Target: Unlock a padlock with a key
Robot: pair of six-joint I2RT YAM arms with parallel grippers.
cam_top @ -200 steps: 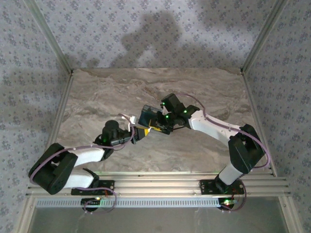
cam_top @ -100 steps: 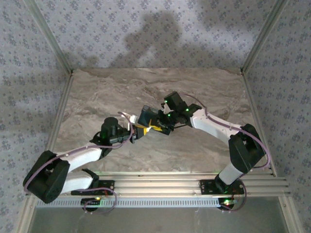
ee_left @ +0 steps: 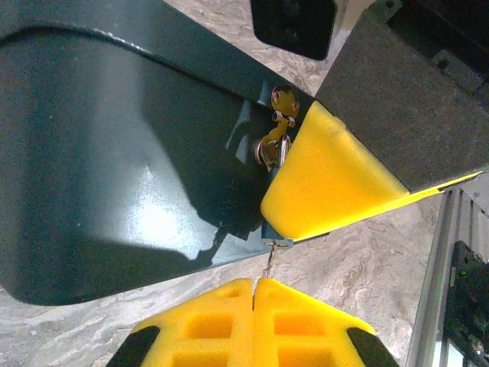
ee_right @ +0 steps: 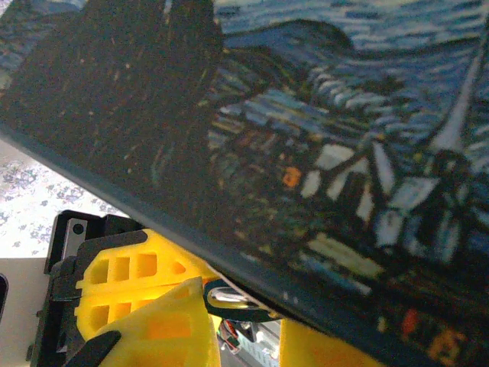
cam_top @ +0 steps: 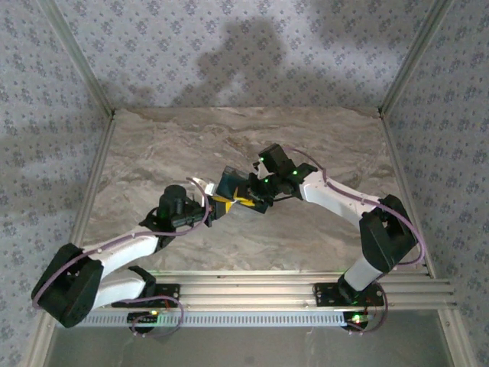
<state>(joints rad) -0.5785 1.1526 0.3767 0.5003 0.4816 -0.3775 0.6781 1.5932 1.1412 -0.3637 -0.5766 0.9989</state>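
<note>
The tiny blue padlock (ee_left: 276, 235) hangs from the coppery hasp (ee_left: 280, 101) of the dark blue painted box (ee_left: 114, 153). Its shackle shows above and its lower end below the right gripper's yellow finger (ee_left: 328, 180), which presses on it. The thin key (ee_left: 269, 263) runs from the padlock's underside down into my left gripper (ee_left: 254, 284), shut on it. In the top view the left gripper (cam_top: 216, 208) and right gripper (cam_top: 248, 201) meet at the box (cam_top: 229, 182). In the right wrist view the right gripper (ee_right: 244, 325) sits under the box (ee_right: 306, 138), with the padlock's silver shackle (ee_right: 229, 294) between its fingers.
The marble table (cam_top: 153, 153) spreads around the box, which is lifted at mid-table. Patterned walls (cam_top: 244, 46) and aluminium posts (cam_top: 95, 92) enclose it. A metal rail (cam_top: 252, 294) runs along the near edge by the arm bases.
My left arm's elbow has swung down and to the left while its gripper stays at the padlock. The box and right gripper shifted slightly, then held.
</note>
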